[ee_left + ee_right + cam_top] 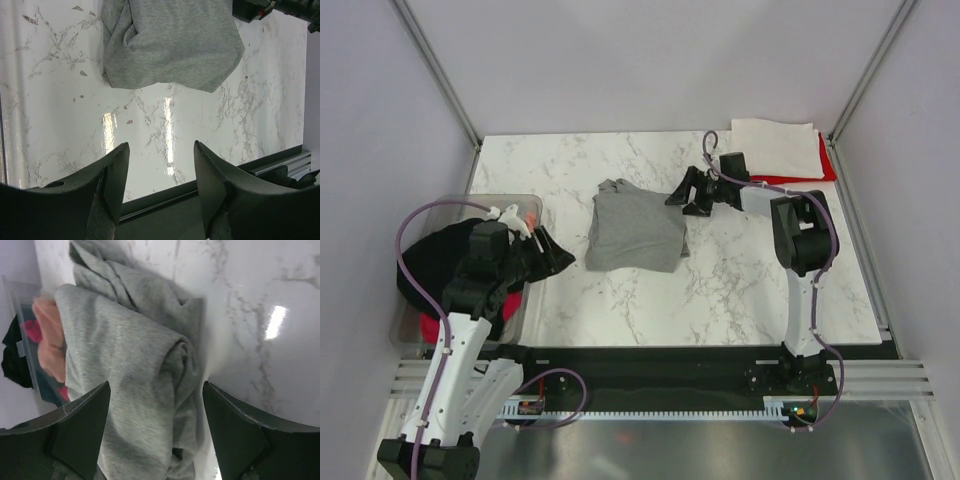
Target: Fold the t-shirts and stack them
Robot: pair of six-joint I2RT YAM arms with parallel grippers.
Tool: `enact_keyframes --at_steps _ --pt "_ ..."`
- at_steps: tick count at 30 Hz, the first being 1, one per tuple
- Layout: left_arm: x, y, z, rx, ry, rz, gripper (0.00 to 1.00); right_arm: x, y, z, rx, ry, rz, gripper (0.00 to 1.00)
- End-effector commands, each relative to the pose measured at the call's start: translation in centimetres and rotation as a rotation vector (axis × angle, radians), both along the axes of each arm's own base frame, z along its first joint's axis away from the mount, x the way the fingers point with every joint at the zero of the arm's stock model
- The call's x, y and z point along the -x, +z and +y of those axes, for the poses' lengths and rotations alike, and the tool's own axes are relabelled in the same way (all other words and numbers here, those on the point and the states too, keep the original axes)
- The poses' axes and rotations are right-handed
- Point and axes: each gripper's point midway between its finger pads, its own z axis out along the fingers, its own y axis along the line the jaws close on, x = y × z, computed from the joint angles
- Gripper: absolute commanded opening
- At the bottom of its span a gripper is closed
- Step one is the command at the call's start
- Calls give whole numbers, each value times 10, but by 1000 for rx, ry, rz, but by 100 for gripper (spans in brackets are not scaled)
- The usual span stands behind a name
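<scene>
Your right gripper (156,390) stands wide open, straddling the rolled edge of the grey shirt (635,228) without clamping it. Your left gripper (160,167) is part open and empty, hanging by the tub (470,205) (a black shirt (440,255) spills from it). The grey shirt lies bunched and half folded mid-desk (740,290), so folding looks to be the step in hand. Next you likely need to pinch that edge, flatten the fold, then carry it to the stack (775,148) in the far right corner. Bare desk lies between, but mind the wall (910,200) there.
</scene>
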Motion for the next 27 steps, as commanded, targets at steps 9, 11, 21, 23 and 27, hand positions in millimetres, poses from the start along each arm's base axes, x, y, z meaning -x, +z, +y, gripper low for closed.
enact_keyframes --at_steps 9,11,21,23,27 --pt "-3 -1 4 -36 -8 -27 61 28 -32 76 -186 144 28 38" --pt "-3 -1 4 -36 -8 -26 61 24 -22 77 -235 131 13 10" --pt "0 19 0 -35 -55 -101 61 -12 54 21 236 139 -228 0" --pt "-1 17 0 -33 -54 -121 60 -20 79 3 333 110 -262 0" --pt "1 21 4 -38 -24 -147 60 -41 107 -37 446 35 -325 0"
